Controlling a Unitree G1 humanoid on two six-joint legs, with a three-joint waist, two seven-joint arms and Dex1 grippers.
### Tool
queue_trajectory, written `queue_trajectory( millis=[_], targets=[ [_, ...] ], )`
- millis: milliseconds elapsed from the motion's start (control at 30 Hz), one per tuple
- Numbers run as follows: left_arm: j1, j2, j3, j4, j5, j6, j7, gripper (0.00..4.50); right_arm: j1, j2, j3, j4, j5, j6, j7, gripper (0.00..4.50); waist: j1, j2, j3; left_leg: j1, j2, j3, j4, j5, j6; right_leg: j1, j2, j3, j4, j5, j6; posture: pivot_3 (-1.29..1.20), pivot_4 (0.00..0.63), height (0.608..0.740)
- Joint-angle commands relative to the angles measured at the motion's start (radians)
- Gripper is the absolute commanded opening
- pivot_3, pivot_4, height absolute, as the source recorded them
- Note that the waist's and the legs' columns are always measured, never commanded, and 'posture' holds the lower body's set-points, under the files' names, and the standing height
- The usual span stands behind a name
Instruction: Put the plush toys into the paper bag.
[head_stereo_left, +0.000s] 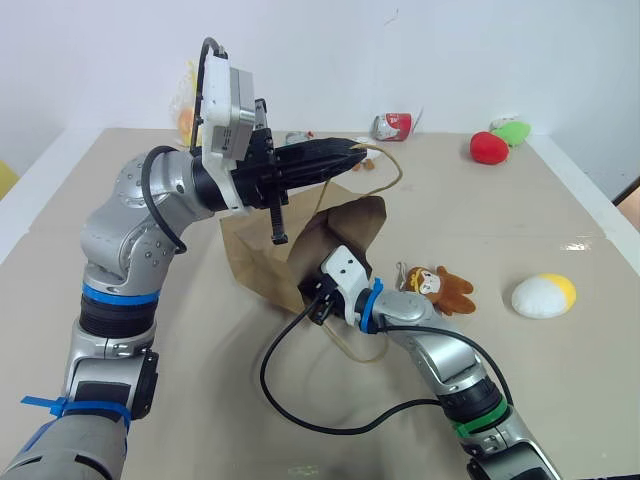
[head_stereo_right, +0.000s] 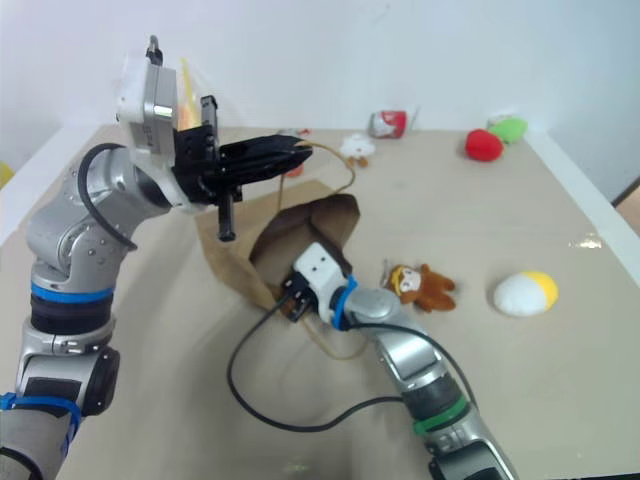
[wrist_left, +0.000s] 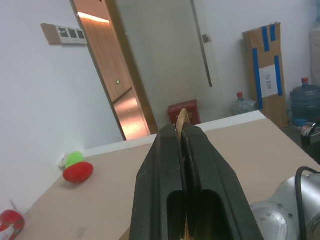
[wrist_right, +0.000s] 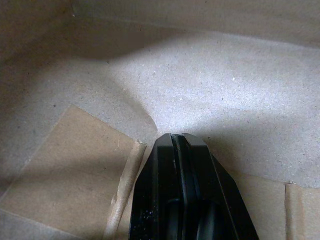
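Crumpled kraft paper bag (head_stereo_left: 268, 255), twisted-cord handle (head_stereo_left: 385, 170), fuzzy monkey plush (head_stereo_left: 440, 288)

Paper bag (head_stereo_left: 262, 262): matt brown kraft, creased outside, grainy and fibrous inside, with a twisted tan cord handle (head_stereo_left: 388, 165) above it. Table (head_stereo_left: 560, 360): flat matt beige, smooth; the monkey toy (head_stereo_left: 437, 288) just right of the bag is fuzzy brown plush, the egg toy (head_stereo_left: 543, 296) further right is soft white and yellow pile, and the red plush (head_stereo_left: 489, 147) and green plush (head_stereo_left: 513, 132) behind it are fleecy. Left gripper (head_stereo_left: 352, 153) and right gripper (wrist_right: 178, 137): matt black ribbed plastic fingers.
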Motion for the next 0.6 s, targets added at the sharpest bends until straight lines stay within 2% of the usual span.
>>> queue_trajectory(
  millis=[33,267,300,333,400,433,467,533,600],
  targets=[
    [0.001,0.007,0.051,-0.060,-0.030,-0.009,0.030,0.07,-0.017,0.008,-0.006,-0.008,-0.003,-0.017,0.006,0.00,0.000,0.000,0.000,0.000,0.000,0.000,0.000,0.000,0.000,0.000,0.000,0.000,0.000,0.000,0.000,0.00,0.150,0.740],
    [0.102,0.030,0.032,-0.057,0.014,-0.018,0.049,0.07,-0.026,0.005,-0.017,-0.011,0.001,-0.029,0.022,0.00,0.000,0.000,0.000,0.000,0.000,0.001,0.000,0.000,0.000,0.000,0.000,0.001,0.000,0.000,0.000,0.00,0.150,0.740],
    [0.128,0.039,0.021,-0.054,0.036,-0.037,0.035,0.00,-0.030,-0.003,-0.028,-0.029,0.011,-0.031,0.034,0.32,0.000,0.000,0.000,0.000,0.000,0.000,0.000,0.000,0.000,0.000,0.000,0.000,0.000,0.000,0.000,0.00,0.150,0.740],
    [0.152,0.047,0.010,-0.050,0.057,-0.056,0.022,0.00,-0.034,-0.011,-0.044,-0.053,0.026,-0.023,0.044,0.32,0.000,0.000,0.000,0.001,0.000,0.001,0.000,0.000,0.000,0.000,0.000,0.000,0.000,0.000,0.000,0.00,0.150,0.740],
    [0.183,0.056,-0.003,-0.041,0.085,-0.080,0.009,0.00,-0.038,-0.029,-0.069,-0.096,0.049,-0.011,0.062,1.15,0.000,0.000,0.000,0.001,0.000,0.000,0.000,0.000,0.000,0.000,0.000,0.000,0.000,0.000,0.000,0.00,0.150,0.740],
    [0.197,0.062,-0.010,-0.037,0.101,-0.099,-0.004,0.00,-0.037,-0.041,-0.081,-0.124,0.063,0.000,0.073,1.42,0.001,0.000,0.000,0.001,0.000,0.001,0.000,0.000,0.000,0.000,0.000,0.001,0.000,0.000,0.000,0.00,0.150,0.740],
    [0.208,0.065,-0.015,-0.033,0.114,-0.115,-0.012,0.00,-0.036,-0.054,-0.093,-0.149,0.077,0.013,0.082,1.91,0.001,0.000,0.000,0.000,0.000,0.000,0.000,0.000,0.000,0.000,0.000,0.000,0.000,0.000,0.000,0.00,0.150,0.740],
    [0.226,0.067,-0.024,-0.024,0.137,-0.138,-0.024,0.00,-0.028,-0.084,-0.128,-0.211,0.113,0.037,0.105,2.45,0.002,0.000,0.000,0.000,0.000,0.001,0.000,0.000,0.000,0.000,-0.001,0.000,0.000,0.000,0.000,0.00,0.150,0.740],
    [0.241,0.066,-0.028,-0.018,0.148,-0.154,-0.032,0.00,-0.015,-0.115,-0.179,-0.280,0.175,0.081,0.129,3.49,0.002,0.000,0.000,0.000,0.000,0.001,0.000,0.000,0.000,0.000,-0.001,0.000,0.000,0.000,0.000,0.00,0.150,0.740]
  ],
)
